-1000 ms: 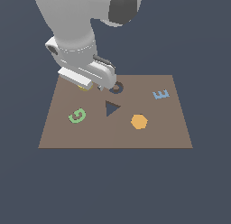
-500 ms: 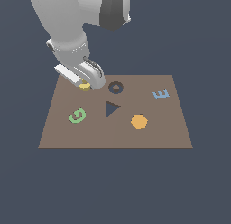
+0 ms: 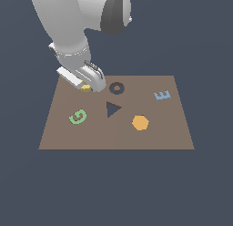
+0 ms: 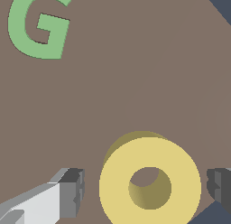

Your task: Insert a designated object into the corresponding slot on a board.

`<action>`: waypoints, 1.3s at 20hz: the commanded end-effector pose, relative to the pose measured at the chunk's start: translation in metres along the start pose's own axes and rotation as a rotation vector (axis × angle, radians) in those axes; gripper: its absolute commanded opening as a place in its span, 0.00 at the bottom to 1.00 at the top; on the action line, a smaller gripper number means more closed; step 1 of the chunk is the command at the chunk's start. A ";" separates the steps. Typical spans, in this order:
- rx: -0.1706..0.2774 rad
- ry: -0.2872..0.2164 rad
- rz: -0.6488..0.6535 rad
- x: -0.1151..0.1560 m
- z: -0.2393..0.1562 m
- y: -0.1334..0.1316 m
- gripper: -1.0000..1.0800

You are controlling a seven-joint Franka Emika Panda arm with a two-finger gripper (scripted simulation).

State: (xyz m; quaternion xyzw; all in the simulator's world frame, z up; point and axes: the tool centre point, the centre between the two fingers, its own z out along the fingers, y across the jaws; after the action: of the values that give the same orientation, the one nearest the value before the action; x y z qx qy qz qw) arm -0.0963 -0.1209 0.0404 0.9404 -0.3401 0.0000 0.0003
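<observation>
The yellow ring, the designated object, lies on the brown board near its far edge, at the exterior view's left. My gripper hangs right over it and is open. In the wrist view the ring sits between the two dark fingertips, with a small gap on each side of it. The slot, a dark ring-shaped recess with a brown centre, lies a short way toward the exterior view's right of the ring and is uncovered.
A green letter G lies nearer the front on the board's left side. A dark triangular recess, an orange hexagon and a blue letter E take up the middle and right.
The gripper has moved from over the slot toward the exterior view's left and now sits over the yellow ring. The slot, partly hidden before, is fully in sight.
</observation>
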 end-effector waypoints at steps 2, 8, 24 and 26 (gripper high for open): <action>0.000 0.000 0.002 -0.001 0.009 0.000 0.96; 0.000 0.000 0.003 -0.001 0.010 0.000 0.00; 0.002 0.000 -0.053 0.001 0.009 -0.003 0.00; 0.002 0.000 -0.084 0.002 0.009 -0.004 0.00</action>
State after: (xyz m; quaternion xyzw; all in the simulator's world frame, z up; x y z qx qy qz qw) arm -0.0931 -0.1194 0.0311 0.9505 -0.3108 0.0002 -0.0003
